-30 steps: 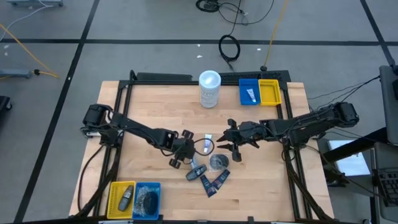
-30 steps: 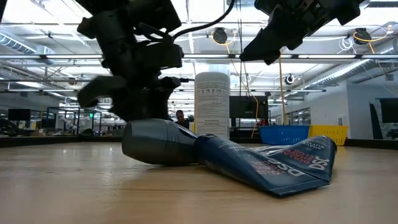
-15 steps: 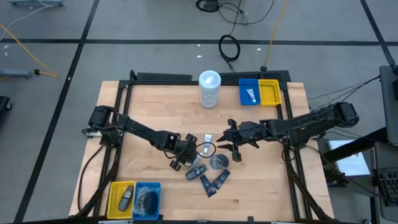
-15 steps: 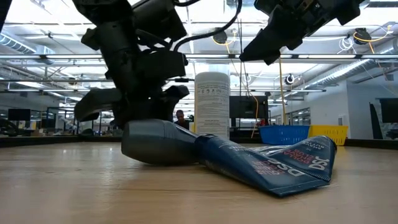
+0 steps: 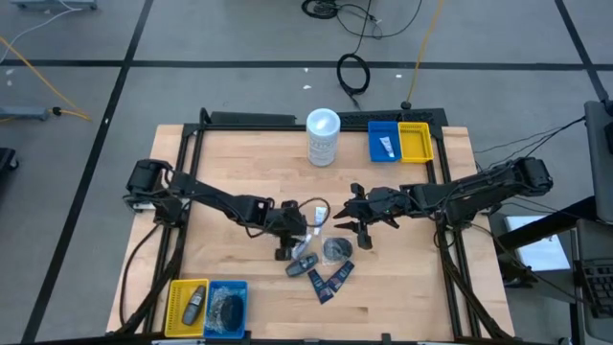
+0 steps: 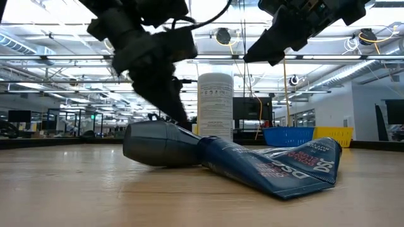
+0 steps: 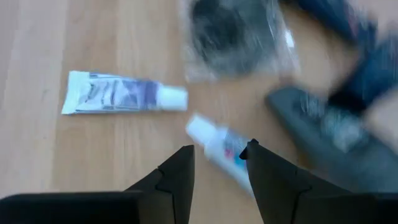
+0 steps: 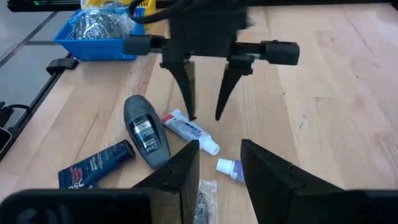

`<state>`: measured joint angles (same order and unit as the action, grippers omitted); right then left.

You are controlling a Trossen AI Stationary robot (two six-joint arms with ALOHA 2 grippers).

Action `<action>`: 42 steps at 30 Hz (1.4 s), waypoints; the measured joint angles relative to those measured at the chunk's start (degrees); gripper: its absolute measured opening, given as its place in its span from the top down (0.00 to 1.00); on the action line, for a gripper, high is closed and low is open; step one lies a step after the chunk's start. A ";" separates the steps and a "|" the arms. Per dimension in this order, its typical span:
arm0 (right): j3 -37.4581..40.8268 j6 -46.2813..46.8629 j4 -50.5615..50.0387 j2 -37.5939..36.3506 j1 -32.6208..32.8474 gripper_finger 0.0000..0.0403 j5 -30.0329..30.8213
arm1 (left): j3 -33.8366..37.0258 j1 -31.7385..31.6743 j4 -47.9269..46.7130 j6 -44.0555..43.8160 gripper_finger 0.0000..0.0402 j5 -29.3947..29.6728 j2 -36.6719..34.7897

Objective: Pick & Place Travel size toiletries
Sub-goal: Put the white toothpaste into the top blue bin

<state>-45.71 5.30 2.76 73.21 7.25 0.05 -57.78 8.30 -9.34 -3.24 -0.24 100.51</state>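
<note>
Near the table's middle lie two small white tubes (image 7: 124, 99) (image 7: 219, 149), a dark grey mini bottle (image 5: 304, 262), a clear-wrapped dark bundle (image 5: 335, 250) and navy sachets (image 5: 328, 281). My left gripper (image 5: 292, 237) is open and points down. In the right wrist view its fingers (image 8: 188, 93) stand on either side of one white tube (image 8: 189, 130), just above it. My right gripper (image 5: 351, 219) hovers open over the table, right of the pile. In the low view the mini bottle (image 6: 163, 144) lies on its side with a sachet (image 6: 278, 165) leaning on it.
A tall white canister (image 5: 323, 137) stands at the far edge. Beside it are a blue bin (image 5: 374, 151) holding a white tube and a yellow bin (image 5: 415, 153). At the near left corner a yellow bin (image 5: 174, 305) holds a dark bottle and a blue bin (image 5: 213, 287) holds a bundle.
My left gripper has moved a little toward the table's right, over the small white tube. It has turned about its wrist, and its fingers now point down at the tube. The toiletries and my right arm have kept still.
</note>
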 joint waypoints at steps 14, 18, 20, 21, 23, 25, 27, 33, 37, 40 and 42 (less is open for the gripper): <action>0.00 -0.15 0.42 0.00 -0.02 0.73 0.09 | 0.02 1.46 5.67 -27.98 0.64 3.76 1.86; 0.00 -0.19 0.43 0.00 -0.02 0.74 0.09 | 0.04 2.62 5.98 -30.32 0.64 6.43 2.71; 0.00 -0.20 0.42 0.00 -0.02 0.74 0.09 | -0.09 2.90 6.96 -31.33 0.64 6.71 3.41; 0.00 -0.20 0.44 0.00 -0.02 0.74 0.09 | -0.02 3.00 6.27 -31.61 0.64 6.73 3.59; 0.00 -0.39 0.62 0.00 -0.02 0.74 0.10 | 0.04 3.12 7.34 -32.86 0.64 6.94 4.46; 0.00 -0.42 0.63 0.00 -0.02 0.74 0.09 | 0.02 3.10 6.93 -33.42 0.64 7.60 4.65; -0.04 -0.42 0.85 0.00 -0.02 0.74 0.11 | -0.04 3.28 7.80 -33.55 0.64 8.28 5.40; -0.04 -0.42 0.75 0.00 -0.02 0.74 0.09 | -0.04 3.65 10.31 -35.39 0.64 6.51 8.76; -0.02 -0.42 0.69 0.00 -0.02 0.75 0.11 | -0.51 4.05 10.64 -35.63 0.64 6.54 10.54; -0.02 -0.42 0.74 0.00 -0.02 0.75 0.11 | -0.52 4.10 10.64 -35.86 0.64 6.50 11.09; -0.02 -0.42 0.79 0.00 -0.02 0.75 0.11 | -0.52 4.15 10.34 -35.97 0.65 6.50 11.16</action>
<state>-45.74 4.89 3.55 73.21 7.22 0.16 -58.30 12.45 1.00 -39.20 6.26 111.68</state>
